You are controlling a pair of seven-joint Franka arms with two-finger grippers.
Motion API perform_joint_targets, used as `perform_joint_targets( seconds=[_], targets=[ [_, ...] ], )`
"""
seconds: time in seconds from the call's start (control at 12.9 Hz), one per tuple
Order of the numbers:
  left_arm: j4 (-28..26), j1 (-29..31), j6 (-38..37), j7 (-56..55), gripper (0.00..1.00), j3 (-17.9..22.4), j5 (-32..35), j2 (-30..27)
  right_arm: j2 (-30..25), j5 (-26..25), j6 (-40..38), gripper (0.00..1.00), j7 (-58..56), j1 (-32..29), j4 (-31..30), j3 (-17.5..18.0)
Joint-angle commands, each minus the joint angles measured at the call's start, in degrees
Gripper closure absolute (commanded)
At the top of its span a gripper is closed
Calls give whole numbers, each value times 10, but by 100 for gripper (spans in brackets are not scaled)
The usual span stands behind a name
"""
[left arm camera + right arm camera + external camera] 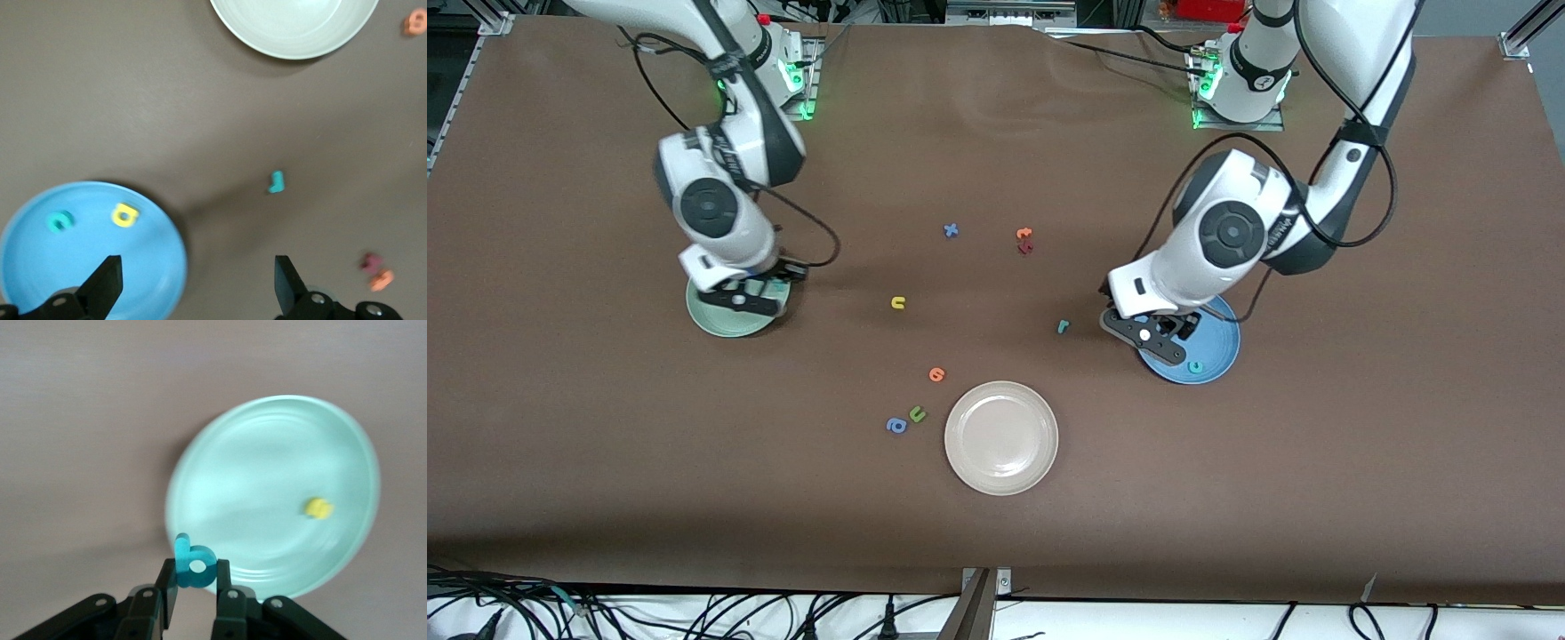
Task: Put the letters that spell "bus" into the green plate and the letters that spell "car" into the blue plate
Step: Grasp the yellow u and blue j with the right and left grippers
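My right gripper (751,298) (195,568) hangs over the rim of the green plate (710,322) (267,473), shut on the teal "b" (193,560). A yellow "s" (319,509) lies in that plate. My left gripper (1163,336) (197,261) is open over the edge of the blue plate (1220,342) (87,267), which holds the teal "c" (1195,365) (60,220) and the yellow "a" (125,215). The teal "r" (1063,327) (276,181) lies on the table beside the blue plate. Mid-table lies the yellow "u" (898,303).
A beige plate (1000,437) (293,27) sits nearest the front camera. Beside it lie an orange rounded letter (936,374), a green "u" (917,413) and a blue "a" (895,426). A blue "x" (951,230), an orange "t" (1024,234) and a dark red letter (1025,248) lie nearer the bases.
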Motion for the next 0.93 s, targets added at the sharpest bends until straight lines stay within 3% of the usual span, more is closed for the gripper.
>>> perform_joint_targets(
  seconds=[0.0, 0.15, 0.39, 0.46, 0.62, 0.85],
  targets=[
    [12, -29, -5, -123, 0, 3, -4, 23, -8, 41, 21, 92, -91, -2, -56, -51],
    [8, -45, -5, -161, 0, 3, -10, 40, 1, 57, 65, 92, -141, -2, -95, -76],
    [3, -60, 21, -181, 0, 6, -3, 52, 12, 62, 108, 88, -150, -2, -118, -77],
    [4, -71, 34, -183, 0, 7, 9, 66, 19, 62, 115, 74, -151, -2, -117, -77],
    [4, -75, 81, -225, 0, 7, 64, 99, 14, 62, 122, 1, -151, -2, -115, -78],
    [3, -86, 153, -249, 6, 7, 103, 146, -11, 78, 98, 1, -131, -1, -103, -73]
  ],
)
